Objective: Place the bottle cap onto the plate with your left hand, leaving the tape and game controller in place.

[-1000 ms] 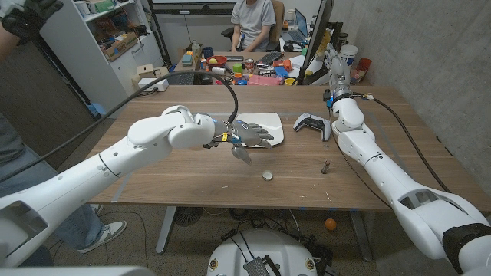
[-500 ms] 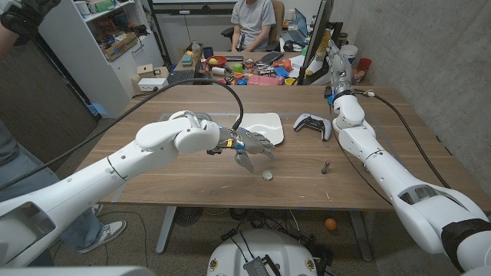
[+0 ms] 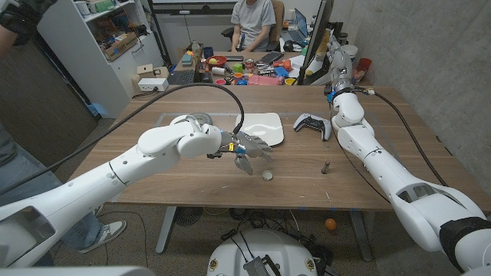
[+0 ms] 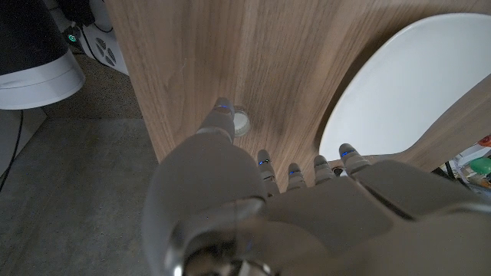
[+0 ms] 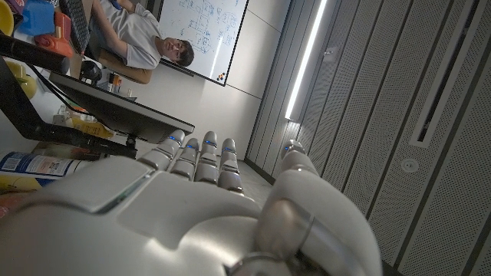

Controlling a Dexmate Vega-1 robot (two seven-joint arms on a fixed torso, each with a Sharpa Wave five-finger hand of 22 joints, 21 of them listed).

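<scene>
Bottle cap [image 3: 267, 175] just beside left robot hand [image 3: 249, 147]

A small round silvery bottle cap [image 3: 267, 175] is seen lying near the tabletop's front edge, apart from the white plate [image 3: 265, 123].

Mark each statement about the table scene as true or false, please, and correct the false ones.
1. The bottle cap already lies on the plate. False: it lies on the bare wood, nearer the table's front edge than the plate.
2. The left robot hand holds the cap. False: it hovers just beside it, holding nothing.
3. The game controller lies to the right of the plate. True.
4. The right robot hand is raised at the table's far side. True.
</scene>
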